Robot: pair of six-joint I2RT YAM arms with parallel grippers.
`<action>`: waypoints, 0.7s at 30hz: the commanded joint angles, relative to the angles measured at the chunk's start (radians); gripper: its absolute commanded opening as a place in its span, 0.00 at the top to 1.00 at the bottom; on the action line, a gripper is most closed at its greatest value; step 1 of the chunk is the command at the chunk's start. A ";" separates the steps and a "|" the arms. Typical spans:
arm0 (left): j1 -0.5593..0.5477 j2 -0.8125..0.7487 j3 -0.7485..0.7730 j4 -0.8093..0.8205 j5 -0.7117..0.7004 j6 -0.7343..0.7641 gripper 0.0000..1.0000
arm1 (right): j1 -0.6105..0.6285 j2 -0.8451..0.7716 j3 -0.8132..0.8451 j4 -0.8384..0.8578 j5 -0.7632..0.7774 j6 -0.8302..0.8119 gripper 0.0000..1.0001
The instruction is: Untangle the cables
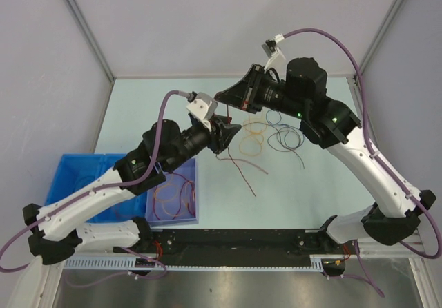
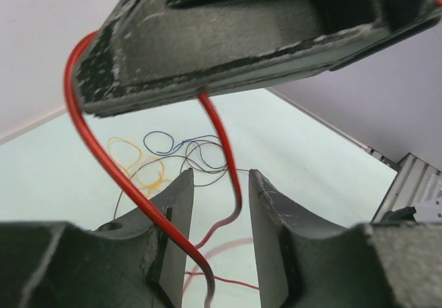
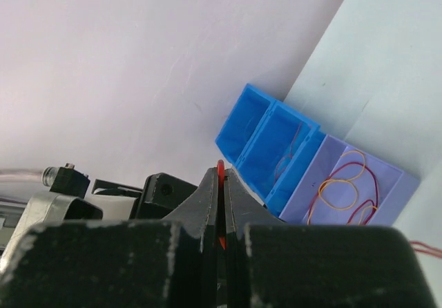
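- Pale green bench (image 1: pixel 138 108) w/ grey walls (image 1: pixel 207 25) all round it. You can see both arms meet over the middle.
- Right jaws: shut tight on the red cable (image 3: pixel 220 171). A tiny bit of red pokes out at the tips.
- Left jaws: part way open, holding nothing. The red cable runs thru the gap btw the two fingers (image 2: pixel 276 218) and crosses in front of one of them. You can't tell if it rubs.
- Right jaws sit just above the left jaws, v. close.
- From the right jaws the red cable bends round in a big loop and drops down to the left jaws. Thin red ends trail on the bench below.
- Other cables (image 1: pixel 269 137) lie on the bench just beyond the jaws: orange loops (image 2: pixel 138 166), a blue loop (image 2: pixel 160 141) & dark loops (image 2: pixel 207 157), all crossing each other in a loose pile.
- Blue bin (image 1: pixel 69 166) sits at the near left. It has two parts, w/ a thin red loop in one.
- Lilac tray (image 1: pixel 173 219) touches the blue bin's right side. Orange & red loops (image 3: pixel 342 184) lie inside it.
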 commanded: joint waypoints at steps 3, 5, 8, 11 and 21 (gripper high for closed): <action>-0.009 0.008 0.002 0.042 -0.063 0.001 0.79 | 0.003 -0.073 -0.032 0.048 0.077 0.056 1.00; -0.009 0.007 -0.008 0.050 -0.108 -0.008 1.00 | 0.004 -0.088 -0.037 0.026 0.117 0.062 1.00; -0.009 -0.012 -0.026 0.077 -0.131 -0.007 1.00 | 0.001 -0.106 -0.052 0.016 0.145 0.061 1.00; -0.011 -0.030 -0.038 0.093 -0.131 0.001 1.00 | 0.003 -0.108 -0.063 0.023 0.140 0.062 1.00; -0.008 -0.112 -0.020 0.023 -0.235 0.051 1.00 | -0.019 -0.149 -0.063 0.036 0.168 0.006 0.31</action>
